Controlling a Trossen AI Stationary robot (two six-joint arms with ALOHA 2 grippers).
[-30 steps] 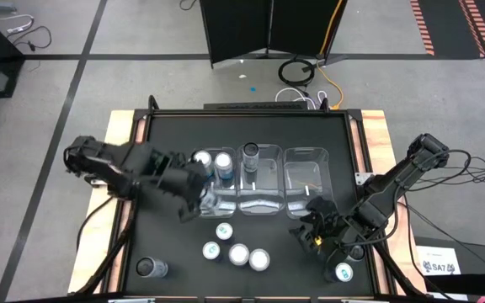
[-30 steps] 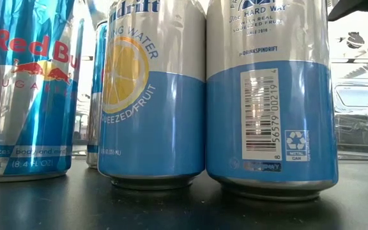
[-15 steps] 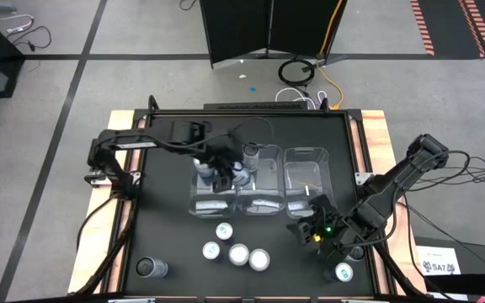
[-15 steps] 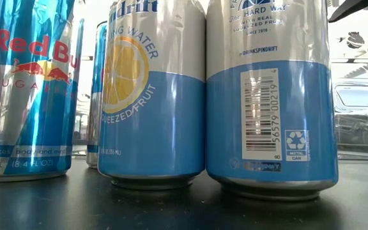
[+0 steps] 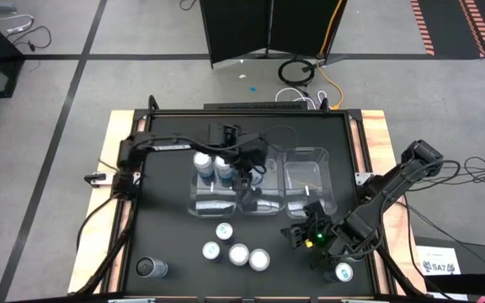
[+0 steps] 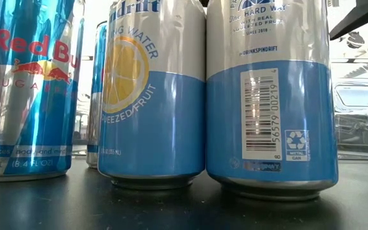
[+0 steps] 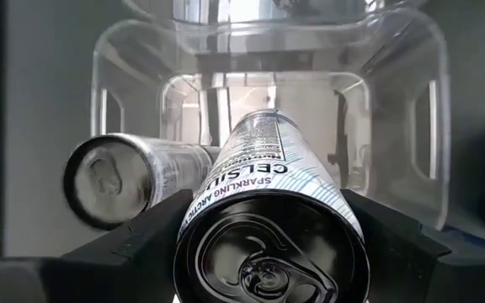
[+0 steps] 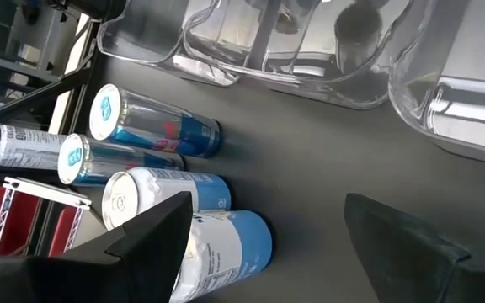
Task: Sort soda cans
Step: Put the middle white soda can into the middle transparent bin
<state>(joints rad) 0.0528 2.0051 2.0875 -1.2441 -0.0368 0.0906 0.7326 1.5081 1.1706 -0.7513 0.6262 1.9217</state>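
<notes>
The left gripper (image 7: 268, 244) clamps a black-topped white Celsius can (image 7: 272, 219) above the middle clear plastic bin (image 7: 411, 50). The right gripper (image 8: 259, 244), fingers spread apart and empty, hovers near that bin.

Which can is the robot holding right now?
The white Celsius can, clamped in the left gripper above the middle clear bin. The other cans stand or lie free; a grey can already lies inside that bin.

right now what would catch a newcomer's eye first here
The left end effector holds a black-topped Celsius can over the middle clear bin, where a grey can already lies. Near the table's front edge stands a cluster of four white-topped cans.
</notes>
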